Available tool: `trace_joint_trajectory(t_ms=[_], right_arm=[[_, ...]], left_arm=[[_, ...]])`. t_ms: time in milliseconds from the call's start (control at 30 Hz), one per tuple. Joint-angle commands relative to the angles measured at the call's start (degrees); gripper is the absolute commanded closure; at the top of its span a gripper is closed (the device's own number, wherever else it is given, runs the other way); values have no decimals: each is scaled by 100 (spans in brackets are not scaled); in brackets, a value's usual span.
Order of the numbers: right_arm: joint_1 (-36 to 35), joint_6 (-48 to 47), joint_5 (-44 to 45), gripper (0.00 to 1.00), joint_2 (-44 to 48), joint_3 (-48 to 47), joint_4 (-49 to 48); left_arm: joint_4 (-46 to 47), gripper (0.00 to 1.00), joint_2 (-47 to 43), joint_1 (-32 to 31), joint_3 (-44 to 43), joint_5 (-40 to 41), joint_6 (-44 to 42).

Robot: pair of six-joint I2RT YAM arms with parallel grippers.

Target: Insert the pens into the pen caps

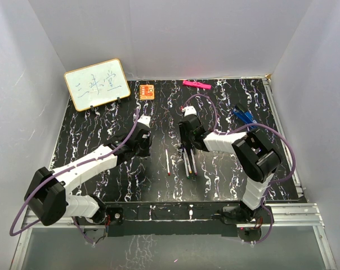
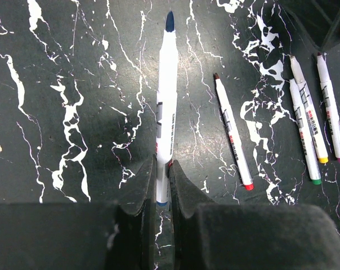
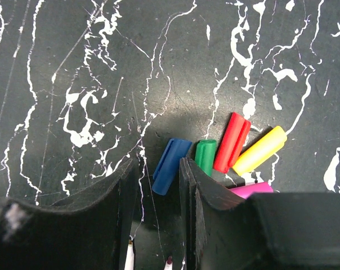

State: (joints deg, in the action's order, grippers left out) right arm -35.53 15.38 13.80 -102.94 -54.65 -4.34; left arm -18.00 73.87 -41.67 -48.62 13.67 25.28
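Table (image 1: 80,135): black with white veining; both your arms reach over its middle.
Left gripper (image 2: 161,169): your fingers are pressed together on the blue-tipped pen (image 2: 168,95), gripping it near its tail end. The pen points straight out ahead of them. It is lifted off the table.
Right gripper (image 3: 159,169): your fingers stand apart with the blue cap (image 3: 171,160) between them. One finger is right against it and a gap shows on the other side.
Other caps: the green cap (image 3: 205,156), red cap (image 3: 232,142) and yellow cap (image 3: 260,150) lie packed side by side just beside the blue one. A pink-purple cap (image 3: 251,189) is half hidden under your finger.
Loose pens: the red pen (image 2: 233,132) lies alone near the held pen. The green pen (image 2: 308,149), yellow pen (image 2: 309,112) and purple pen (image 2: 331,109) are bunched together beyond it, around the table's middle.
Far edge: a whiteboard (image 1: 97,83) stands at the far left corner, then an orange card (image 1: 147,91) and a pink bar (image 1: 196,84).
Right edge: a blue object (image 1: 244,115) lies near it.
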Motion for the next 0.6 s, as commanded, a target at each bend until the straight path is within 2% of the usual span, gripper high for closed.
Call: trace_joint_trajectory(t_ms=[0, 333, 567], right_arm=[[-30, 65, 201, 67, -140, -282, -12], [-30, 94, 259, 67, -326, -376, 43], [-40, 122, 199, 70, -379, -444, 207]], left_arm=[[49, 100, 32, 41, 62, -115, -65], [109, 100, 154, 41, 74, -263, -60], [115, 100, 168, 46, 57, -265, -67]])
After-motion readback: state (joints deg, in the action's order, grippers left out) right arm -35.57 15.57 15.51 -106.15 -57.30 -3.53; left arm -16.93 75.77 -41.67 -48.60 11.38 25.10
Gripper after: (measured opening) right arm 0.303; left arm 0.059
